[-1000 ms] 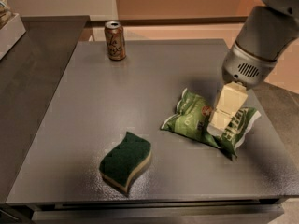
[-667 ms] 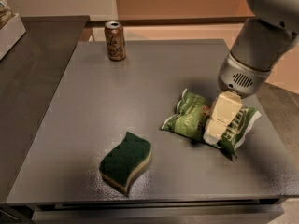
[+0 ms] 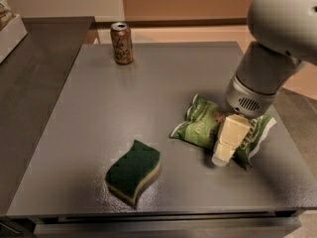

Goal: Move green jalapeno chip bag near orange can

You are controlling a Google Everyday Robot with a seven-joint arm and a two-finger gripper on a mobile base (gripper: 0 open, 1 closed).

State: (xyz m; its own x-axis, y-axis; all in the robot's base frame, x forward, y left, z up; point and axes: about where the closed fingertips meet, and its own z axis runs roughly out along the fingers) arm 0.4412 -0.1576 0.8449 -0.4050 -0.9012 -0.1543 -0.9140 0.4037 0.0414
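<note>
The green jalapeno chip bag (image 3: 199, 126) lies crumpled on the right half of the grey table (image 3: 99, 108). My gripper (image 3: 227, 144) hangs from the large white arm at the upper right. It is down on the middle of the bag, covering part of it. The orange can (image 3: 122, 42) stands upright near the table's far left edge, well apart from the bag and the gripper.
A dark green wavy sponge with a tan base (image 3: 133, 170) lies near the table's front edge, left of the bag. A white box (image 3: 10, 31) sits on the dark counter at the far left. The table's right edge is just beyond the bag.
My gripper has moved down and toward the front of the table, sliding lower over the chip bag. The bag, can and sponge have kept their places.
</note>
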